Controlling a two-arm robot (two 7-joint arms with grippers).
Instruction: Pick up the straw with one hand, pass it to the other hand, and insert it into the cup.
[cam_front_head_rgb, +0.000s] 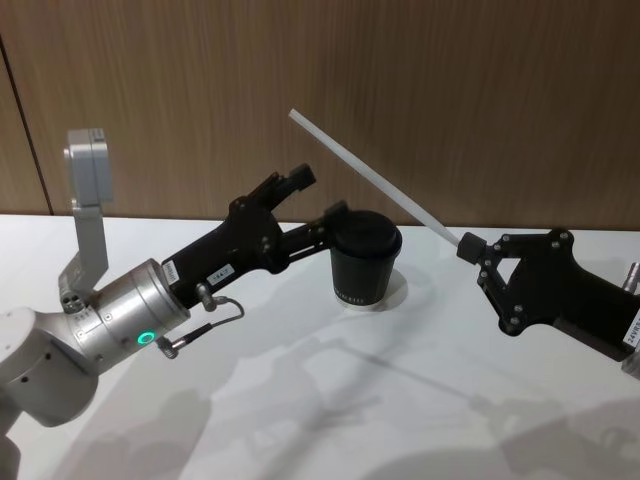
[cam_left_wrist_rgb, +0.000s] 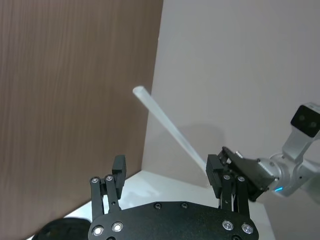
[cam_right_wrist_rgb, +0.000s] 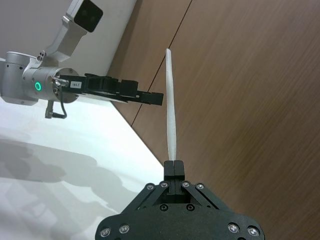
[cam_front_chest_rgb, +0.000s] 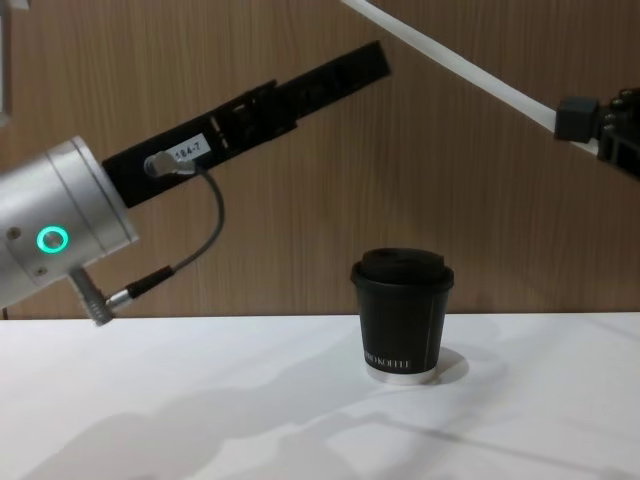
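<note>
The white tabletop (cam_front_head_rgb: 300, 400) carries the cup (cam_front_head_rgb: 365, 262), upright and lidded, toward the far wood wall (cam_front_head_rgb: 450, 90). The left gripper (cam_front_head_rgb: 318, 195) is raised left of the cup with its jaws apart, probably ready to receive. On the right, the right gripper (cam_front_head_rgb: 468, 247) has its jaws clamped on the lower end of the straw (cam_front_head_rgb: 370, 172). It slants the straw up and leftward above the cup, near the open jaws but apart from them, seemingly as an offer. The straw's gripped tip is hidden, and no lid hole can be made out.
</note>
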